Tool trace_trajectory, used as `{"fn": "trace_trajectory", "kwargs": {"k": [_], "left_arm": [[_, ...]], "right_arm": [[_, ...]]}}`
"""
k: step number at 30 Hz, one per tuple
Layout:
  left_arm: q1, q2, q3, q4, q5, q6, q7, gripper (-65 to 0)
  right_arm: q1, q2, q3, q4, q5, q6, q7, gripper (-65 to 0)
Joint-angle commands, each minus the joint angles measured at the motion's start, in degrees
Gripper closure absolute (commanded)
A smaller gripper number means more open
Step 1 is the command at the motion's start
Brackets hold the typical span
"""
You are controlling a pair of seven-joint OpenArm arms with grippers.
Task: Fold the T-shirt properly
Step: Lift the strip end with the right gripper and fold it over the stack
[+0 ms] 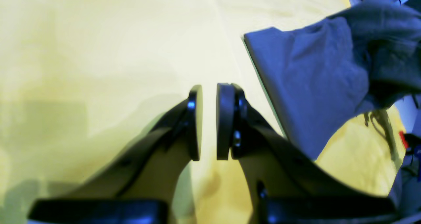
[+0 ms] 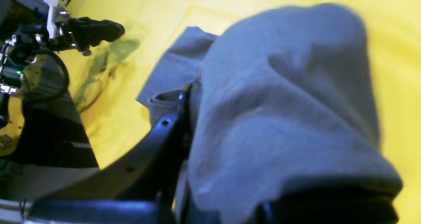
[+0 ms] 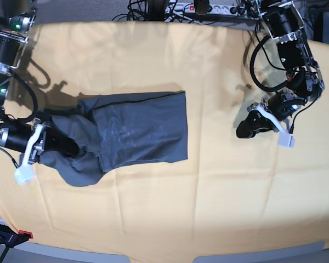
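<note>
The dark grey T-shirt [image 3: 142,129] lies left of centre on the yellow cloth, its right part flat and rectangular, its left end bunched up. My right gripper [image 3: 74,148] is buried in that bunched end. In the right wrist view the T-shirt [image 2: 279,102] drapes over the right gripper [image 2: 194,89]; one dark finger [image 2: 174,118] shows and the other is hidden under fabric. My left gripper [image 3: 242,130] hovers over bare cloth well to the right of the shirt. In its own view the left gripper [image 1: 209,122] has a narrow gap with nothing in it, and the T-shirt [image 1: 312,86] lies off to the right.
The yellow-orange cloth [image 3: 208,208] covers the whole table. Cables and a power strip [image 3: 208,7] run along the back edge. A red clamp [image 3: 22,235] sits at the front left corner. The arm mounts stand at the back left [image 3: 5,38] and back right [image 3: 285,27].
</note>
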Motion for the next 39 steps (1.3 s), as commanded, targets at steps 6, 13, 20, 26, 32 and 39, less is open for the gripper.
{"fn": "trace_trajectory", "kwargs": {"k": [6, 13, 20, 26, 32, 39], "left_arm": [[1.60, -0.94, 0.44, 1.03, -1.36, -0.98, -1.46, -10.0], [1.60, -2.25, 0.44, 1.03, -1.38, -0.96, -1.38, -10.0], [1.57, -3.41, 0.44, 1.03, -2.25, -0.96, -1.42, -10.0], [1.57, -3.41, 0.44, 1.03, -2.71, -0.98, -1.44, -10.0], [1.57, -3.58, 0.44, 1.03, -2.99, -0.98, -1.44, -10.0], [1.57, -7.15, 0.44, 1.03, -2.84, -0.98, -1.46, -10.0]], "right_arm": [[1.16, -9.97, -3.30, 3.15, 2.50, 2.56, 1.32, 0.0], [1.01, -17.20, -13.51, 3.13, -2.84, 4.17, 1.32, 0.0], [1.03, -20.63, -24.17, 3.04, -23.96, 4.17, 13.55, -10.7], [2.86, -22.88, -34.25, 3.04, -25.55, 4.17, 19.17, -49.4], [8.52, -23.74, -38.88, 3.06, -26.01, 4.17, 18.14, -49.3], [16.41, -23.21, -28.41, 3.21, -25.27, 4.17, 5.01, -31.7]]}}
